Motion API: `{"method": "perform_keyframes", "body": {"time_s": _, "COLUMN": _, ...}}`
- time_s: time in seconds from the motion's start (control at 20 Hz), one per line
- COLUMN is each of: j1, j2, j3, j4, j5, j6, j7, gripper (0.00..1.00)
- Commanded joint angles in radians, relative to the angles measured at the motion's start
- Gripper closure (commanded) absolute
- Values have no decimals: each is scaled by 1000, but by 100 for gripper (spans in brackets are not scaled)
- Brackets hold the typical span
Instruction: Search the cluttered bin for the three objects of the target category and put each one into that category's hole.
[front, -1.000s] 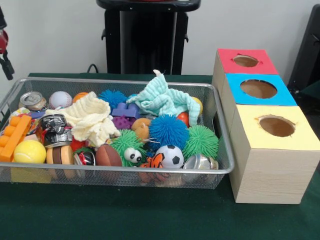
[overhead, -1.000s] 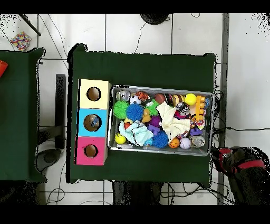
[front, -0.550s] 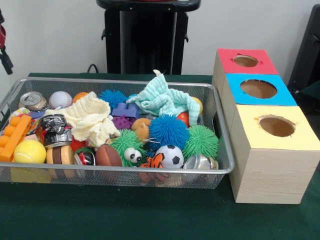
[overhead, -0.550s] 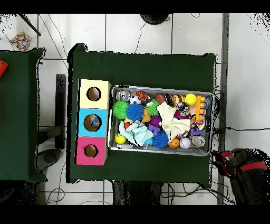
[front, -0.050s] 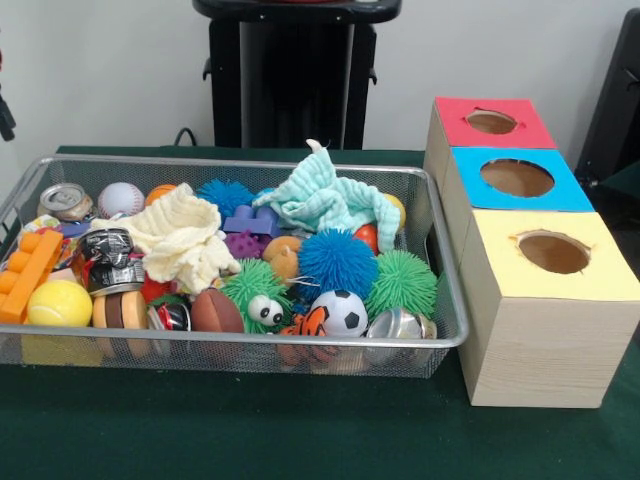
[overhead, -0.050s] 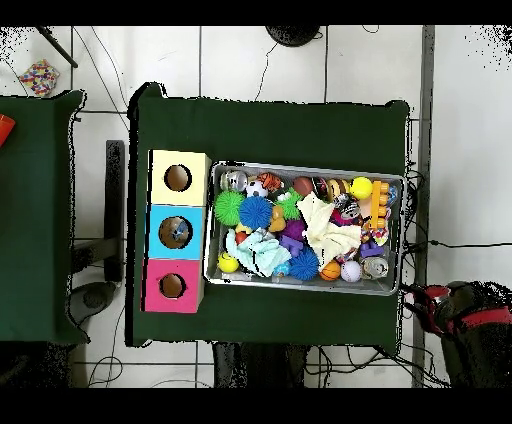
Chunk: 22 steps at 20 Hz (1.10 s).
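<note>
Bin (front, -0.050s: 445, 330) sits packed with toys beside three holed boxes (front, -0.050s: 545, 300); claw is open.

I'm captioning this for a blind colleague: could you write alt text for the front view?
A wire bin on a green table is heaped with balls, spiky toys, cans, blocks and two cloths, a soccer ball near its front. Beside it stands a row of three boxes with holes on top: yellow, blue, red.
</note>
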Motion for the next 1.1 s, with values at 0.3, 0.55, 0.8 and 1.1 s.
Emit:
{"method": "perform_keyframes", "body": {"time_s": 0.3, "j1": -53, "j2": -61, "j3": 119, "j4": 57, "j5": 127, "j6": -176, "j7": -161, "gripper": 0}}
{"method": "perform_keyframes", "body": {"time_s": 0.55, "j1": -37, "j2": -66, "j3": 108, "j4": 60, "j5": 154, "j6": -185, "j7": -134, "gripper": 0}}
{"method": "perform_keyframes", "body": {"time_s": 0.8, "j1": 1, "j2": -77, "j3": 80, "j4": 69, "j5": 175, "j6": -175, "j7": -99, "gripper": 0}}
{"method": "perform_keyframes", "body": {"time_s": 1.1, "j1": 49, "j2": -99, "j3": 53, "j4": 89, "j5": 214, "j6": -162, "j7": -50, "gripper": 0}}
